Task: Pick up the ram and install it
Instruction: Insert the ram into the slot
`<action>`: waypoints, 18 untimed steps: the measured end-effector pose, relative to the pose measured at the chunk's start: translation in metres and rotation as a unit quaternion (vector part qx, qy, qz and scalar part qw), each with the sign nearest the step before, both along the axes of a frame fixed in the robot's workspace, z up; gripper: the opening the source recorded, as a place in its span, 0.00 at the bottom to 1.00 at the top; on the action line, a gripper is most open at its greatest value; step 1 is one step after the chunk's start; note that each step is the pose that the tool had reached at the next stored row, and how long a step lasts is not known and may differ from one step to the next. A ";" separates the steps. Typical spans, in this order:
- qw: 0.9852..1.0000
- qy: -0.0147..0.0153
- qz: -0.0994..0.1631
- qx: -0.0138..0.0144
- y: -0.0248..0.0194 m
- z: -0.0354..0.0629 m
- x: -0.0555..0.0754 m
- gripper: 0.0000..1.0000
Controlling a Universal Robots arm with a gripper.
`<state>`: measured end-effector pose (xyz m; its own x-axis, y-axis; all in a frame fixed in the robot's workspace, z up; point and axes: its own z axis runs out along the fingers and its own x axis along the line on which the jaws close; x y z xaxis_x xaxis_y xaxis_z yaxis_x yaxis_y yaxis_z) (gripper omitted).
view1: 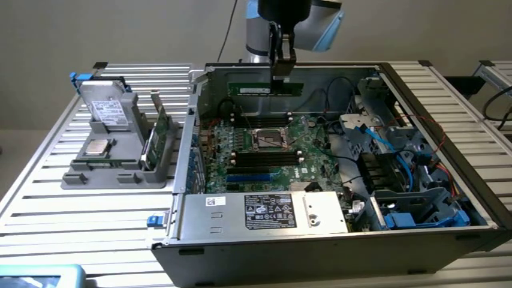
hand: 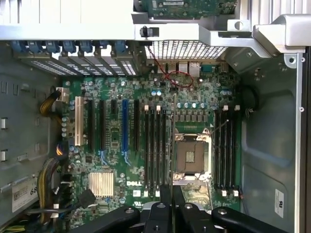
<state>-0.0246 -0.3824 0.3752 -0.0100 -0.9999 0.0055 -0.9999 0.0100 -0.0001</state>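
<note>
This looks like a robotics lab or test workshop. An open computer case (view1: 320, 252) with its motherboard (view1: 308, 129) bared lies on a bench of aluminium slats (view1: 48, 198). At its nine o'clock a grey fixture (view1: 120, 177) racks loose parts. At twelve o'clock a robot arm (view1: 256, 30) reaches in, its gripper (view1: 282, 77) clasping the ram (view1: 267, 89). Behind is a plain wall (view1: 120, 30).

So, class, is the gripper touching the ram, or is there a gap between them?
Touching. The exterior view shows the gripper closed on the top edge of the ram, with the ram hanging from it above the open computer case.
</note>
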 end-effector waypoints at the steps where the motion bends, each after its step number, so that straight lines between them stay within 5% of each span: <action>1: 1.000 0.000 0.000 0.000 0.0000 -0.0018 0.000 0.13; 8: 1.000 -0.004 0.000 -0.004 0.0000 -0.0104 0.000 0.13; 15: 1.000 -0.008 0.001 -0.020 0.0003 -0.0154 0.000 0.13; 18: 1.000 -0.008 0.001 -0.023 0.0016 -0.0203 0.000 0.13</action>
<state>-0.0244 -0.3808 0.3548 -0.0088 -0.9987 0.0510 -0.9998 0.0079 -0.0173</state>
